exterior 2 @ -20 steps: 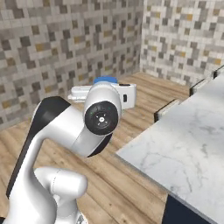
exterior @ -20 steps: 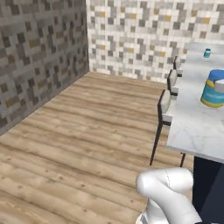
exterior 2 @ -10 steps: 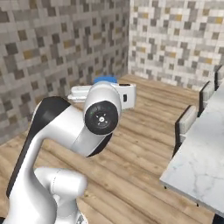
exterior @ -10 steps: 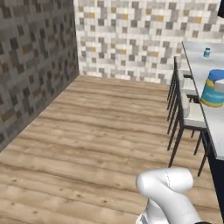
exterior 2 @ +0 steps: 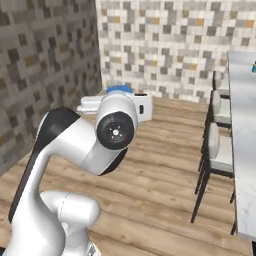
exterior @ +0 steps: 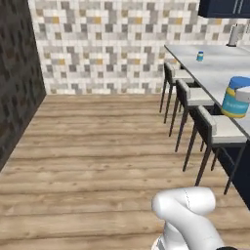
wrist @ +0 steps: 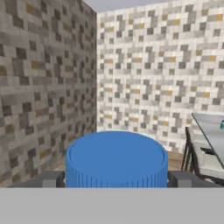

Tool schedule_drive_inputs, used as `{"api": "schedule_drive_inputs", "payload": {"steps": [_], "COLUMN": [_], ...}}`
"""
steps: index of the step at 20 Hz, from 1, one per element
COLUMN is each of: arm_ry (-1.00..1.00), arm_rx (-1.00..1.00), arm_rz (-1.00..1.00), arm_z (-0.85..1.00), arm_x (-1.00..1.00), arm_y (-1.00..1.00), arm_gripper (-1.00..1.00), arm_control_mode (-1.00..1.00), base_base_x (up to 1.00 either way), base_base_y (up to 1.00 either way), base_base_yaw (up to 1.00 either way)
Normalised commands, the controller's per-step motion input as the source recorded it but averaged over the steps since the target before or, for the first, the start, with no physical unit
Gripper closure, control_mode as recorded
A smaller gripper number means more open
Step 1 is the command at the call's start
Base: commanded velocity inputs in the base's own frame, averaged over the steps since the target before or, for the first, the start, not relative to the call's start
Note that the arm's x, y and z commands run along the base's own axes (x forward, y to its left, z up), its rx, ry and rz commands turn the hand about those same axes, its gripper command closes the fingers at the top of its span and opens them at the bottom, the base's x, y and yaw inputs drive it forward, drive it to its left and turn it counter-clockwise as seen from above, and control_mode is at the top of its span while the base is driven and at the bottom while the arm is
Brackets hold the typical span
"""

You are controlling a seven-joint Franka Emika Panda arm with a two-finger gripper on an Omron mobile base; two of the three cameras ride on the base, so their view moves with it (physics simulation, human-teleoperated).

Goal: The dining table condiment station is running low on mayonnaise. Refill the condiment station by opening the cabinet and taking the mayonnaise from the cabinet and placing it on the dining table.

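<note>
Carrying the mayonnaise (wrist: 116,159) between widely spread fingers (wrist: 51,179) clamped on its flanks just below the ribbed blue lid, the gripper (wrist: 116,180) is holding a rigid, smooth-walled, probably moderately heavy jar short of the dining table (exterior: 215,68).

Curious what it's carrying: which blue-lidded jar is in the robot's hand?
The larger yellow-bodied jar, clamped in the gripper; the small teal-bottomed jar stands far off on the white marble table.

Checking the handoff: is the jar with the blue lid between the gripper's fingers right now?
Yes, in the hand view the mayonnaise sits between the two fingers of the gripper.
</note>
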Motion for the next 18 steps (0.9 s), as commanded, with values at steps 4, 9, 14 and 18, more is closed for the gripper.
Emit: {"api": "schedule_drive_inputs", "payload": {"steps": [4,9,14,18], "arm_ry": [0.00,0.00,0.00,0.00], "arm_rx": [0.00,0.00,0.00,0.00], "arm_rz": [0.00,0.00,0.00,0.00], "arm_z": [0.00,0.00,0.00,0.00], "arm_x": [0.00,0.00,0.00,0.00], "arm_y": [0.00,0.00,0.00,0.00], "arm_gripper": [1.00,1.00,1.00,1.00], "arm_control_mode": [1.00,1.00,1.00,1.00], "base_base_x": [1.00,1.00,1.00,1.00], "base_base_y": [0.92,0.99,1.00,1.00], "base_base_yaw": [-0.59,-0.55,-0.52,-0.53]}}
